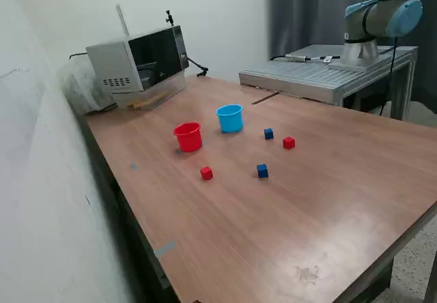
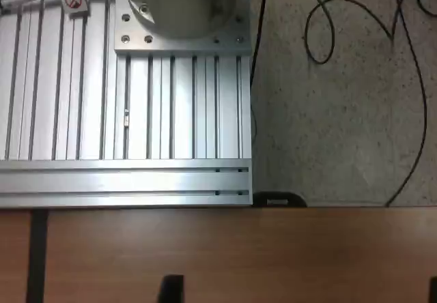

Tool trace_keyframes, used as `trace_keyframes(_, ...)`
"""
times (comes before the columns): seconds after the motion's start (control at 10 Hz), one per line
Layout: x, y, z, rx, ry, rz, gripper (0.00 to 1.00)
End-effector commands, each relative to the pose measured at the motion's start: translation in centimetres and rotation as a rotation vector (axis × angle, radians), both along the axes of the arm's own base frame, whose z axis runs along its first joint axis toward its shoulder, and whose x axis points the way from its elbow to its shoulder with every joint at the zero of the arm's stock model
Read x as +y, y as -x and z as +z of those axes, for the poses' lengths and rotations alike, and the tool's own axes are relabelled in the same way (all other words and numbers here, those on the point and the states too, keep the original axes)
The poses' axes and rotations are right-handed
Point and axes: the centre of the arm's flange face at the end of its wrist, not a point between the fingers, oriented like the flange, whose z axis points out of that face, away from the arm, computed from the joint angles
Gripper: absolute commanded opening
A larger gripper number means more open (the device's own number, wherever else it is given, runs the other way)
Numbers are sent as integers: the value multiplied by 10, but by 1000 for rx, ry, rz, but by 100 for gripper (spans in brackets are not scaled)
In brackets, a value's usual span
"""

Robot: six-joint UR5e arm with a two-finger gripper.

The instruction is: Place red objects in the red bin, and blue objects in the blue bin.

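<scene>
In the exterior view the red bin (image 1: 188, 136) and the blue bin (image 1: 230, 118) stand upright side by side near the middle of the wooden table (image 1: 328, 200). One red cube (image 1: 206, 173) lies in front of the red bin, another red cube (image 1: 289, 142) lies toward the exterior view's right. One blue cube (image 1: 268, 134) rests beside the blue bin, a second blue cube (image 1: 262, 170) nearer the front. Only the arm (image 1: 379, 16) shows there, far from the cubes. In the wrist view two dark fingertips (image 2: 171, 289) of my gripper (image 2: 302, 293) stand wide apart, open, over bare table.
A grey microwave-like box (image 1: 140, 61) sits at the table's back corner by the wall. An aluminium slotted platform (image 1: 321, 74) carries the arm's base (image 2: 184, 3). Black cables (image 2: 341, 44) lie on the speckled floor beside the platform.
</scene>
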Motion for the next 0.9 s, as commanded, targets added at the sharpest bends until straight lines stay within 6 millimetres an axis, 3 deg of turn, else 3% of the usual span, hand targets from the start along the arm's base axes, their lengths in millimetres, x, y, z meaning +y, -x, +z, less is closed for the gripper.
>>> trace_keyframes(0.0,-52,35,38,319,-41,-62,100)
trace_keyframes(0.5,-56,34,31,294,1,-72,100)
trace_keyframes(0.8,-54,40,9,307,-7,-97,100)
